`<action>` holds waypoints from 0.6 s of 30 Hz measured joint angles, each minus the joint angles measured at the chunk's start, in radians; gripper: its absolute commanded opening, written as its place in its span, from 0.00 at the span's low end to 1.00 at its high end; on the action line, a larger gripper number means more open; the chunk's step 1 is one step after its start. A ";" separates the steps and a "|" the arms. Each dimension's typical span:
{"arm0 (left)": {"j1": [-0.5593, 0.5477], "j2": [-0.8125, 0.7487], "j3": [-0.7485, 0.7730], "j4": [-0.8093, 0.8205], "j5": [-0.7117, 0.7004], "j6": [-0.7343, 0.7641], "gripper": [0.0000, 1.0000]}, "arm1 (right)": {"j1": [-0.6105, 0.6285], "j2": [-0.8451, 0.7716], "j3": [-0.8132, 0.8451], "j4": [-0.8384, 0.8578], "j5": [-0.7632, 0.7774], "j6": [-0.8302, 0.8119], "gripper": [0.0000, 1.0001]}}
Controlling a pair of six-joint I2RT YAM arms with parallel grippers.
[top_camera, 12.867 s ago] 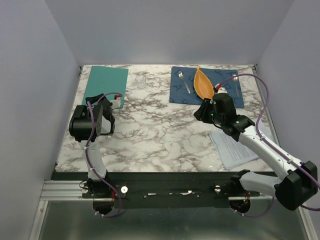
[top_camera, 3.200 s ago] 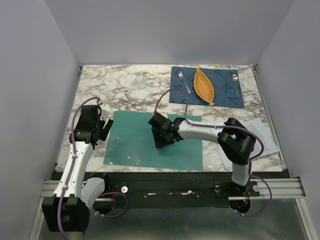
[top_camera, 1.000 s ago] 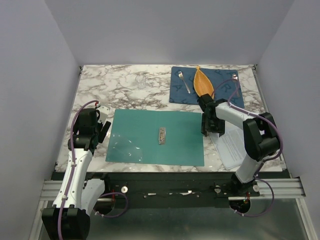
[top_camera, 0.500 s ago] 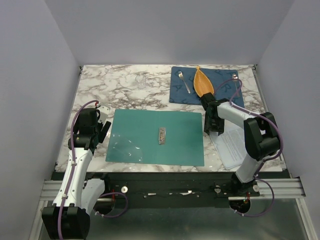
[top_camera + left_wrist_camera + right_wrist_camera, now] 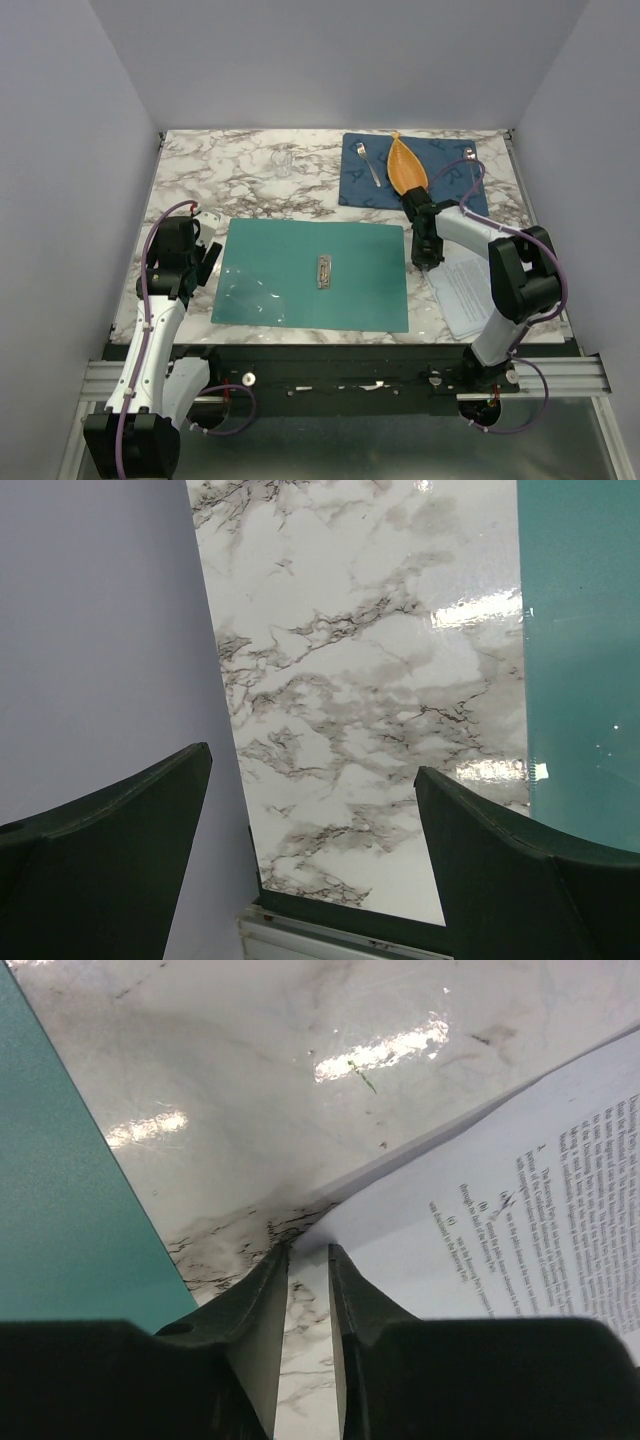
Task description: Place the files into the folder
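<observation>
The teal folder (image 5: 315,273) lies open and flat at the front middle of the table, its small metal clip (image 5: 324,270) at the centre. The files (image 5: 480,290), white sheets with small black text, lie to its right. My right gripper (image 5: 425,262) is low over the table between the folder's right edge and the files. In the right wrist view its jaws (image 5: 308,1248) stand a narrow gap apart, tips at the near corner of the files (image 5: 500,1240), with the folder (image 5: 60,1200) at the left. My left gripper (image 5: 200,265) is wide open and empty (image 5: 312,760), left of the folder (image 5: 580,660).
A dark blue placemat (image 5: 450,185) at the back right holds an orange leaf-shaped dish (image 5: 405,168), a fork and a spoon. A clear glass (image 5: 284,160) stands at the back middle. The table's left edge and the side wall (image 5: 100,680) are close to my left gripper.
The folder went from closed at the back left to open at the front middle. My right gripper moved off the folder's centre to the files' corner, edging right in the last second. Left arm is still.
</observation>
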 measured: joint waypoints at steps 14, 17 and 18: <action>0.000 0.000 0.011 0.000 -0.019 0.000 0.99 | 0.000 -0.025 -0.018 0.006 -0.031 0.001 0.01; 0.000 -0.002 0.011 0.000 -0.022 0.000 0.99 | 0.002 -0.050 -0.027 0.006 -0.050 0.001 0.01; 0.000 -0.002 0.011 0.000 -0.023 0.000 0.99 | 0.008 -0.063 -0.029 0.006 -0.056 0.000 0.00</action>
